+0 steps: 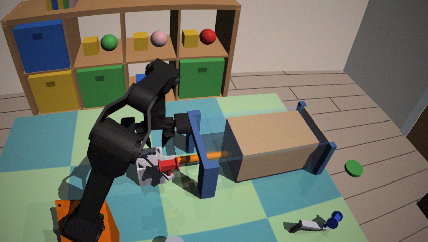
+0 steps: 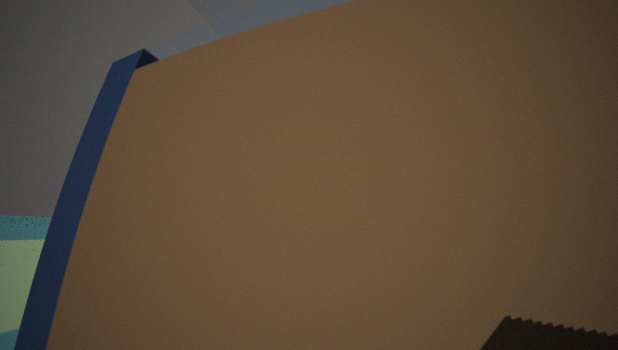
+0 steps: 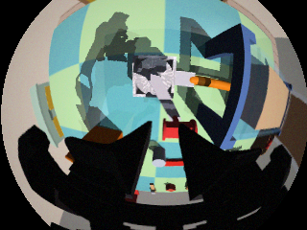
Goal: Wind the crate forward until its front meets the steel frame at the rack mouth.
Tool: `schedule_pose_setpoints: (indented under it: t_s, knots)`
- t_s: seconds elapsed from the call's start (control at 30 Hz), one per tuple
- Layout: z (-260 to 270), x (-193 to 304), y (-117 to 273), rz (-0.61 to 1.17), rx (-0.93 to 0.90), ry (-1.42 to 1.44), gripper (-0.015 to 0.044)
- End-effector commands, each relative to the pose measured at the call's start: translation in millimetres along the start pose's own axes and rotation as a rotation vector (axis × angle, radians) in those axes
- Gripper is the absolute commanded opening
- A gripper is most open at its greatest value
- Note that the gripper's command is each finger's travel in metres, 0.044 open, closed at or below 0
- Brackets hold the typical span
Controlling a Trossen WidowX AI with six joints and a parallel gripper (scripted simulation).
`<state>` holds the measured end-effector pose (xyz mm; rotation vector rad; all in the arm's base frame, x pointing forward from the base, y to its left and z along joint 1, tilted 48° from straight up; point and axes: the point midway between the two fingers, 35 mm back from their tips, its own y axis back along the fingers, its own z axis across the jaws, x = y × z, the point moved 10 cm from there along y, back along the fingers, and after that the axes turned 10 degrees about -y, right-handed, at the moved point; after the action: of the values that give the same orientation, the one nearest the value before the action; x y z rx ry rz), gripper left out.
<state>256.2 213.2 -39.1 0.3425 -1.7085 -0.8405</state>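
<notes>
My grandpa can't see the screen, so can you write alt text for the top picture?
A black robot arm's gripper, holding nothing, hangs over a winch with a red-gripped handle. An orange rod runs under a blue frame to a tan crate, which is still short of it.

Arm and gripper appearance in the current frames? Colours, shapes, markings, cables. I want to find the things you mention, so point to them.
Arm (image 1: 113,145): matte black, chunky rounded joint housings, thick straight lower link, slimmer curved bars near the elbow. Gripper (image 1: 156,143) (image 3: 165,126): black too, two wedge-shaped fingers tapering to points. No lettering or cable that I can make out.
</notes>
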Motion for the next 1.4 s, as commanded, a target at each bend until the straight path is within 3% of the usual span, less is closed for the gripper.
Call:
schedule_pose_setpoints:
  t_s: [0.0, 0.07, 1.37]
  knots:
    - [-6, 16, -14, -0.003, -0.001, -0.608, 0.0046]
    - [-7, 19, -18, -0.002, -0.002, -0.734, 0.0000]
    - [-13, 44, -28, 0.000, -0.001, -0.750, 0.0000]
